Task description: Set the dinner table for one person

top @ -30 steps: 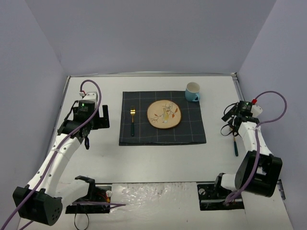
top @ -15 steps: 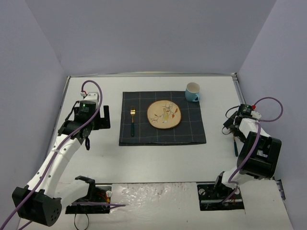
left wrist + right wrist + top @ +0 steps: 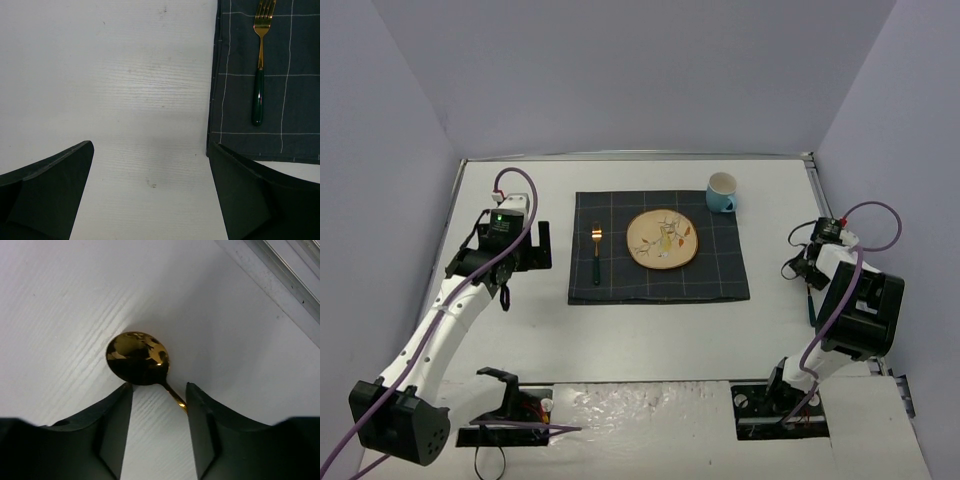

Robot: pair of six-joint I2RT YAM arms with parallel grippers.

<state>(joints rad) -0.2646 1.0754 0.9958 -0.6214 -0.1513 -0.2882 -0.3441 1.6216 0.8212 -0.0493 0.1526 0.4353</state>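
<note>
Dinner table: the white top point(image 3: 650, 330) fills the middle of the top view, with its metal rim along the far and right edges.
Setting so far: a navy checked mat point(image 3: 720, 280) lies at centre frame. A fork point(image 3: 597, 255) lies on its left part, a plate point(image 3: 663, 238) on its middle, and a blue mug point(image 3: 721, 191) stands at its upper right corner.
Spoon: the gold spoon point(image 3: 139, 357) lies flat on the bare top at the right of the top view, well apart from the mat.
Right gripper: the right gripper point(image 3: 159, 387) is lowered over the spoon. Its jaws are partly spread and straddle the thin neck, which lies close against the right-hand finger point(image 3: 200, 430). Nothing is pinched.
Left gripper: the left gripper point(image 3: 150, 144) is held over bare table just left of the mat, with jaws spread wide and empty.
Step in hand: a grasp on the spoon is judged to be forming.
Risk, off-centre closing: the neck could be shoved sideways or the spoon spun.
Risk, slip: the glossy, narrow neck could pivot, since the bowl is the heavy end.
Risk, placement: the mug could be knocked on the way to the mat.
</note>
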